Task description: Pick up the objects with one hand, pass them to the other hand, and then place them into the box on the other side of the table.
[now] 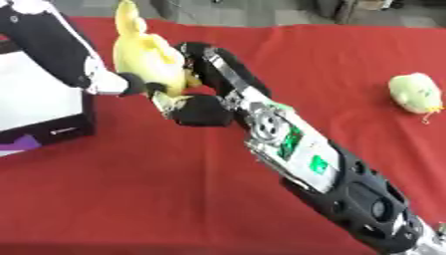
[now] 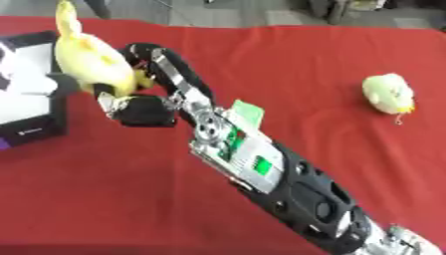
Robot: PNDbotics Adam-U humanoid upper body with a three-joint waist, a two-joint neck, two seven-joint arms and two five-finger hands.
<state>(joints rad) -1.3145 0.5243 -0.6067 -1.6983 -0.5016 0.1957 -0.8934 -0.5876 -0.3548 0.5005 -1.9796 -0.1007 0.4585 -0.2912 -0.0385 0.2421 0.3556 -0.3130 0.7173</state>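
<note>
A yellow plush toy (image 1: 144, 52) with a long upright ear hangs above the red table, near the box. My right hand (image 1: 202, 110) reaches in from the lower right and is shut on the toy from its right side and from below. My left hand (image 1: 106, 82) comes down from the upper left, and still open, a dark fingertip reaching the toy's lower left part. Only my right hand holds the toy. The box (image 1: 52, 130), black-walled with a white inside, stands at the left edge, partly hidden by my left arm.
A second, pale green plush toy (image 2: 388, 93) lies on the red cloth at the right. My right forearm (image 1: 296, 144) crosses the middle of the table on a diagonal. Something purple (image 1: 16, 145) shows beside the box's front corner.
</note>
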